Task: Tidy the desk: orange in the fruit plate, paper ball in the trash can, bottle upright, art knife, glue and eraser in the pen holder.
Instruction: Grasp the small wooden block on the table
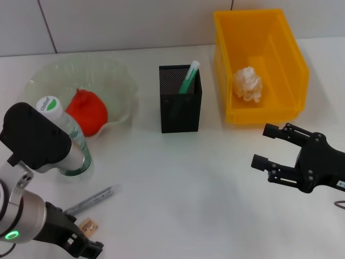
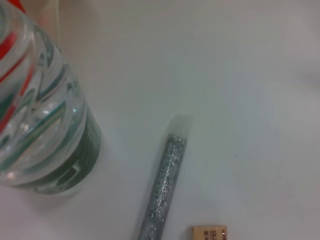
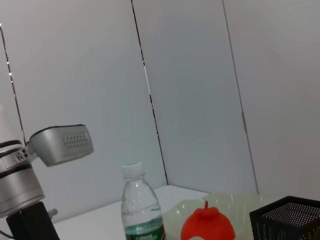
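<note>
The orange (image 1: 86, 110) lies in the glass fruit plate (image 1: 116, 75). The bottle (image 1: 67, 135) stands upright in front of the plate. A green stick-shaped tool (image 1: 188, 78) stands in the black mesh pen holder (image 1: 180, 108). The paper ball (image 1: 248, 83) lies in the yellow trash can (image 1: 291, 59). A grey glittery tube (image 1: 94, 199) and a small tan eraser (image 1: 89, 225) lie on the table by my left gripper (image 1: 86, 245). The left wrist view shows the bottle (image 2: 40, 125), the tube (image 2: 165, 185) and the eraser (image 2: 210, 233). My right gripper (image 1: 265, 145) is open and empty, in front of the can.
The table (image 1: 188, 183) is white and ends at a tiled wall behind. The right wrist view shows the bottle (image 3: 142, 205), the orange (image 3: 207, 225), the pen holder (image 3: 290, 220) and my left arm (image 3: 55, 145).
</note>
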You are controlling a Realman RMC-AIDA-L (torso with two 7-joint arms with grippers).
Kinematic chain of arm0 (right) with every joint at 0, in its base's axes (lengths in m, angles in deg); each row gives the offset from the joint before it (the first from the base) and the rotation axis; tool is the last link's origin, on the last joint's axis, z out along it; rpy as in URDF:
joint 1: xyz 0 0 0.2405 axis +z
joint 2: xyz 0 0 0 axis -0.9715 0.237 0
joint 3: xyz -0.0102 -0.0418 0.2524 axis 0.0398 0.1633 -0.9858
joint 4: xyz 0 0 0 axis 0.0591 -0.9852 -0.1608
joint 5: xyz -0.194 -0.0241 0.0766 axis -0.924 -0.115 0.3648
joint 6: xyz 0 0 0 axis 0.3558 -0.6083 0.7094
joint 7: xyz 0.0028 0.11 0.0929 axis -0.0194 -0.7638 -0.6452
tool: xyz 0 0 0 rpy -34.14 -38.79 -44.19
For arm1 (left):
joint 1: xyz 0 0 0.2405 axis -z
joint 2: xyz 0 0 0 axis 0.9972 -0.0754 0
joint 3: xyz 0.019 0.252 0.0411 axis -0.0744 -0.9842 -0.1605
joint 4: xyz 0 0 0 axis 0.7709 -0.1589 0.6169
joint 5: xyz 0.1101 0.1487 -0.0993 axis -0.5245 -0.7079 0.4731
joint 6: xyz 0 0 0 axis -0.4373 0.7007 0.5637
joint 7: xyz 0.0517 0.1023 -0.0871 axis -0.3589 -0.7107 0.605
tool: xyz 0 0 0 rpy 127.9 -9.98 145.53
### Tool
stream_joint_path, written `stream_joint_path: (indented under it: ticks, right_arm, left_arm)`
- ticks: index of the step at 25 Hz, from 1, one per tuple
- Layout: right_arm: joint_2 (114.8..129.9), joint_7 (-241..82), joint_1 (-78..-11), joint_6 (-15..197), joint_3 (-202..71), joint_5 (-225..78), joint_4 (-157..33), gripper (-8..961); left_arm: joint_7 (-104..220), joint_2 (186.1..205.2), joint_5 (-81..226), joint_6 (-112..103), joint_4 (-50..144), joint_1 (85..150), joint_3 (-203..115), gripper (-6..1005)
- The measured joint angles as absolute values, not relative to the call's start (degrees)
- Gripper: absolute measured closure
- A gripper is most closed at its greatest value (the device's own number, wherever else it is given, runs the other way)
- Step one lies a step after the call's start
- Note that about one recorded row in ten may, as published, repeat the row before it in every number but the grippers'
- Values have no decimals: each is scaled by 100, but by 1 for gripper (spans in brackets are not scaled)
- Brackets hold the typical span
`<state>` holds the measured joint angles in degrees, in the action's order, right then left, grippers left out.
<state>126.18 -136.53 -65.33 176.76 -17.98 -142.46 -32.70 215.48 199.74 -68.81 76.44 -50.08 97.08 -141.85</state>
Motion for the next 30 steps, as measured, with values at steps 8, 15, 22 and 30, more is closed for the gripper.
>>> stream_joint_path:
  ticks: [8, 15, 22, 30]
  right_arm:
    - [12625, -13661, -6530, 17684, -1798, -14246, -3268, 151]
    - [12632, -13663, -6532, 17688, -1798, -14246, -3268, 151]
    - [12633, -13663, -6539, 17671, -1798, -14246, -3268, 151]
    - [12631, -13663, -6542, 17655, -1799, -14246, -3268, 151]
  left_arm:
    - [21602, 19981, -6884, 7650, -4990, 9748, -14201, 279]
    - [21643, 19978, -6885, 7654, -4971, 9781, -14220, 301]
    - [21702, 19972, -6914, 7628, -4941, 9822, -14227, 343]
    - [21778, 19974, -7080, 7638, -4886, 9907, -14258, 345]
